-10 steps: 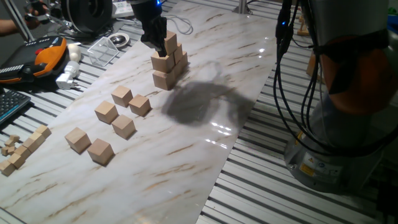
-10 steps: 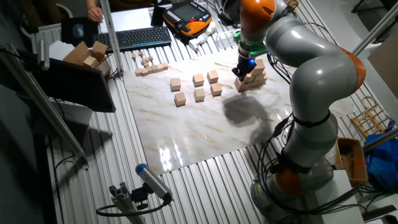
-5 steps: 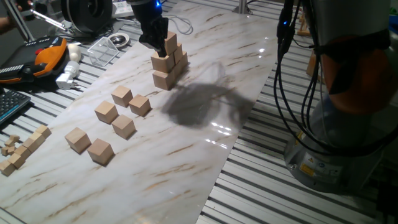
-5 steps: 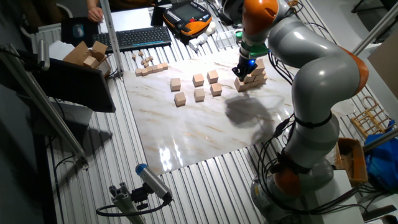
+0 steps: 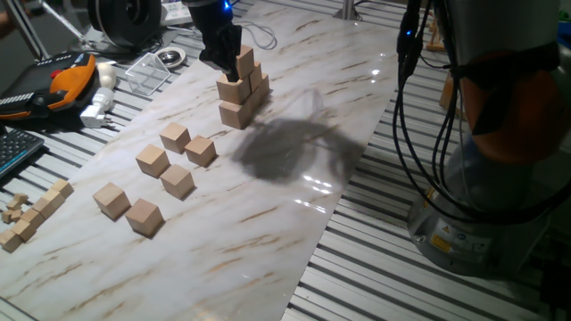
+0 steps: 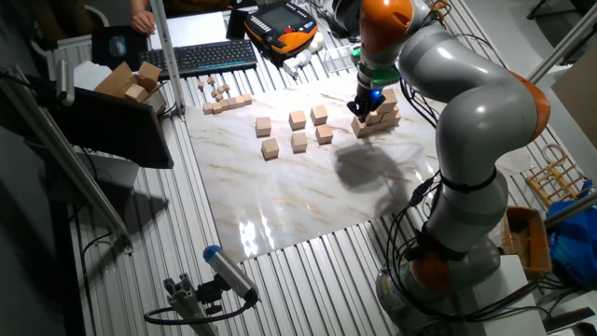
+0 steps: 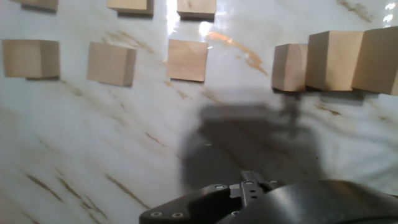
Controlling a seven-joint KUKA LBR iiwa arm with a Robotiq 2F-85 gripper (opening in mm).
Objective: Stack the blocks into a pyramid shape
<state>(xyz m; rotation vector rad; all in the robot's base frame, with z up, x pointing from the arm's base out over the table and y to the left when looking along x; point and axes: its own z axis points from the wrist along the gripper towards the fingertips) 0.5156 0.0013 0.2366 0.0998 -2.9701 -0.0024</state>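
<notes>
Almost nothing has been shifted since the earlier frames: the black two-finger gripper [image 5: 225, 55] is kept at the same spot in the air, clear of the stack of plain light tan wooden cubes [image 5: 241, 89], and the loose cubes have been left where they were.

From one fixed view, the stack is seen near the far end of the white marble-patterned board [image 5: 294, 134], built in stepped layers, with the gripper seen in front of its upper cubes, not touching them. The fingers are shut, with no cube between them. Six loose tan cubes [image 5: 169, 169] are spread on the board, well apart from the stack. Small thin wooden pieces [image 5: 27, 214] are seen at the board's left edge.

From the other fixed view, the orange and grey robot arm [image 6: 466, 103] is bent over the stack [image 6: 378, 114].

In the hand view, loose cubes [image 7: 186, 60] are shown in rows, with three touching cubes [image 7: 336, 61] at right.
</notes>
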